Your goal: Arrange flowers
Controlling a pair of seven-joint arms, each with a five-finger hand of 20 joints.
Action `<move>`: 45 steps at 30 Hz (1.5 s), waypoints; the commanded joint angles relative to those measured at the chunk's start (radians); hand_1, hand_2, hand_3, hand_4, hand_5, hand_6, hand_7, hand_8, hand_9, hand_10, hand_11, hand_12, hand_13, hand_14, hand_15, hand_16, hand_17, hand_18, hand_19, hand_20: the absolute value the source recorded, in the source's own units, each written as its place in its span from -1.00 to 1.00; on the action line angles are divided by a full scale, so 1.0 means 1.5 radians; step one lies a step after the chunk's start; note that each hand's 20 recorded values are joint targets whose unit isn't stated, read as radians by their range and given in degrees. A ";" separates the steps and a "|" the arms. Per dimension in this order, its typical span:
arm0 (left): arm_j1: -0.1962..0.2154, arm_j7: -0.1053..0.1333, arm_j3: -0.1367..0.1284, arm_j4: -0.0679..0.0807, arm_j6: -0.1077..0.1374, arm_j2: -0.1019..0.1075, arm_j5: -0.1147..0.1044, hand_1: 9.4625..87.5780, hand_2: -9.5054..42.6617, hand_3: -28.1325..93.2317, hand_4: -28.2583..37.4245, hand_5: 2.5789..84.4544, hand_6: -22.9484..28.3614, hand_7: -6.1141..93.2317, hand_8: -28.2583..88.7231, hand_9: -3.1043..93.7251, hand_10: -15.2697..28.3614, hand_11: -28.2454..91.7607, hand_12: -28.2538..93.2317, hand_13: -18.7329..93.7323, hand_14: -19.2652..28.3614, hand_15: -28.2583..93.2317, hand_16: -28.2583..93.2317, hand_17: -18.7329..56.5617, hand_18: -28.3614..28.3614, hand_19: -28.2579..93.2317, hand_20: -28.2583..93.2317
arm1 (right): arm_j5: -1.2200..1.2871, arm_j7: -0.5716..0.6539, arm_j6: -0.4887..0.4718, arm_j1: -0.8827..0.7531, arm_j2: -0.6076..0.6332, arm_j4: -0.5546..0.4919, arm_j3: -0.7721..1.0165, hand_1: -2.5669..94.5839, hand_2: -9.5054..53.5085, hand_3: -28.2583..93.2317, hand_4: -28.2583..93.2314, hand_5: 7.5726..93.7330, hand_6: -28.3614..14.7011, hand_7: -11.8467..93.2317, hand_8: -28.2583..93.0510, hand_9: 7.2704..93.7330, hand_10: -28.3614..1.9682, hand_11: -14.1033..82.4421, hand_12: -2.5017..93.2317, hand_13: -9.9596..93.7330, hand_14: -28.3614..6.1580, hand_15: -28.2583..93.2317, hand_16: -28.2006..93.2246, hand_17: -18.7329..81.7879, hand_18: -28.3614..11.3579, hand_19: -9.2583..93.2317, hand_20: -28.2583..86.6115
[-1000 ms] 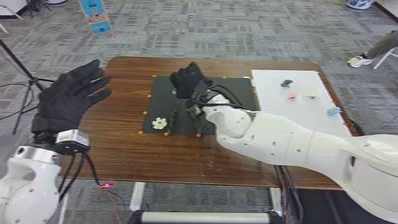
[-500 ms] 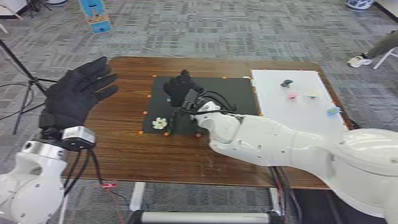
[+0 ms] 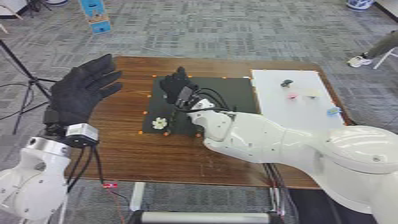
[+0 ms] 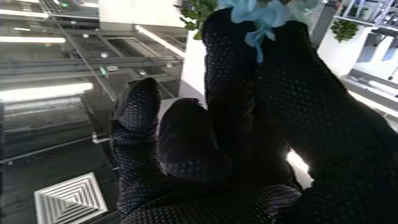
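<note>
In the head view my right hand [image 3: 176, 89] is above the dark mat [image 3: 235, 89], which lies on the brown wooden table [image 3: 133, 165], and my forearm crosses in front of me from the right side. In the right wrist view my right hand [image 4: 187, 155] has its black-gloved fingers pointing up, two of them bent lower than the rest, and beyond the tips of the taller ones is a blue flower [image 4: 258, 20] in the background. My right hand is holding nothing. My left hand [image 3: 80, 92] is over the table's left side, fingers relaxed and spread a little, holding nothing. On the mat, toward its near left corner, a white flower [image 3: 160, 123] lies with a dark green stem [image 3: 171, 120] just beside it. Over on the right of the table is a white sheet [image 3: 306, 117] with small things on it: a dark one [image 3: 287, 83], a pink one [image 3: 292, 96], a pale yellow one [image 3: 311, 94] — and a light blue one [image 3: 333, 111] near the sheet's right edge.
</note>
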 commanded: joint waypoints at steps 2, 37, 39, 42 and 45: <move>-0.023 -0.014 0.010 0.011 -0.021 -0.001 -0.004 -0.69 -0.86 0.66 -1.00 -0.18 0.06 -0.47 -0.68 -0.35 0.24 -0.16 -0.25 -0.25 0.38 -0.03 -0.50 -0.73 0.76 0.21 -0.32 | -0.043 0.006 -0.044 -0.026 -0.002 0.008 0.023 0.18 -1.00 0.68 -1.00 0.60 0.58 -0.03 -0.59 0.85 0.60 -0.32 0.05 0.59 0.29 0.94 0.07 0.01 -0.48 0.74 0.39; -0.023 -0.010 0.009 0.010 -0.013 0.000 -0.006 -0.69 -0.86 0.66 -1.00 -0.18 0.06 -0.47 -0.68 -0.34 0.24 -0.16 -0.24 -0.25 0.38 -0.03 -0.50 -0.73 0.76 0.21 -0.32 | -0.052 0.023 -0.152 -0.026 0.023 -0.034 0.035 0.15 -1.00 0.43 -1.00 0.44 0.63 -0.09 -0.62 0.75 0.64 -0.47 -0.07 0.51 0.25 0.92 0.07 -0.05 -0.48 0.69 0.41; -0.022 -0.010 0.008 0.009 -0.012 0.000 -0.006 -0.69 -0.86 0.66 -1.00 -0.18 0.06 -0.47 -0.68 -0.34 0.25 -0.16 -0.25 -0.25 0.38 -0.03 -0.50 -0.73 0.76 0.21 -0.32 | -0.053 0.028 -0.154 -0.022 0.023 -0.037 0.033 0.14 -1.00 0.43 -1.00 0.42 0.62 -0.09 -0.62 0.73 0.62 -0.46 -0.07 0.50 0.25 0.92 0.07 -0.06 -0.49 0.69 0.41; -0.018 -0.009 0.007 0.007 -0.011 0.000 -0.006 -0.69 -0.85 0.66 -1.00 -0.18 0.06 -0.47 -0.68 -0.34 0.25 -0.16 -0.25 -0.25 0.39 -0.03 -0.50 -0.73 0.76 0.21 -0.32 | -0.056 0.036 -0.159 -0.020 0.024 -0.038 0.038 0.12 -1.00 0.45 -1.00 0.40 0.61 -0.07 -0.62 0.68 0.60 -0.41 -0.11 0.49 0.24 0.92 0.07 -0.07 -0.48 0.68 0.41; -0.015 -0.008 0.004 0.006 -0.010 -0.001 -0.006 -0.69 -0.85 0.66 -1.00 -0.18 0.06 -0.47 -0.68 -0.34 0.25 -0.16 -0.25 -0.25 0.38 -0.03 -0.50 -0.73 0.76 0.21 -0.32 | -0.059 0.040 -0.160 -0.017 0.025 -0.039 0.041 0.10 -1.00 0.46 -1.00 0.39 0.60 -0.08 -0.62 0.64 0.57 -0.36 -0.15 0.47 0.24 0.92 0.06 -0.08 -0.49 0.68 0.41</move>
